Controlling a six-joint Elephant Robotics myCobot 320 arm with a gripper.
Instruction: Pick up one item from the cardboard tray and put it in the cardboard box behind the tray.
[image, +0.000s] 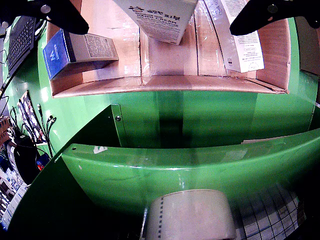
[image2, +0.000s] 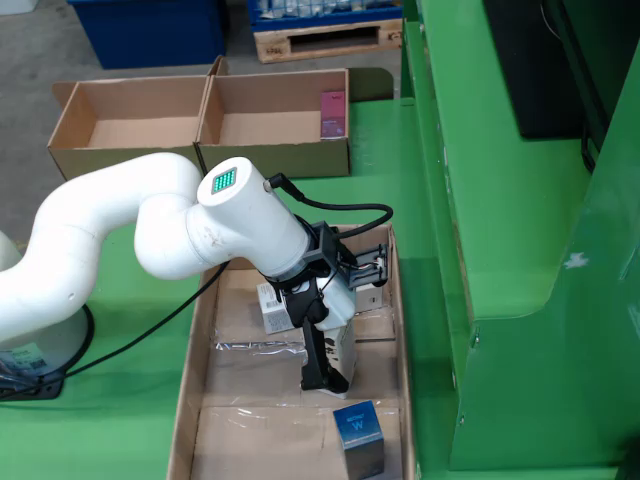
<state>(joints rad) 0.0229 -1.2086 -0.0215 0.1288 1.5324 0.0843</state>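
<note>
Black fingers (image: 60, 15) of the tool (image: 159, 30) sit at the top corners of the wrist view, spread wide. 1 white printed carton (image: 162, 20) stands between them, clear of both.

Fixed view: the white arm (image2: 120, 230) reaches over the cardboard tray (image2: 190, 400), and 1 black finger (image2: 322, 365) is down beside that same carton (image2: 343, 335), mid tray.

A 2nd white carton (image: 242, 40) lies right of it in the wrist view, left of the tool (image2: 275, 305) in the fixed view. A blue box (image: 65, 52) is at the left in the wrist view, at the near end of the tray (image2: 358, 430) in the fixed view.

The tray rests on the green surface (image2: 130, 410). 2 open cardboard boxes sit side by side at the far end, well apart from the tray: left one (image2: 70, 150), right one (image2: 275, 155) with a pink item (image2: 333, 112) at its right wall.
</note>
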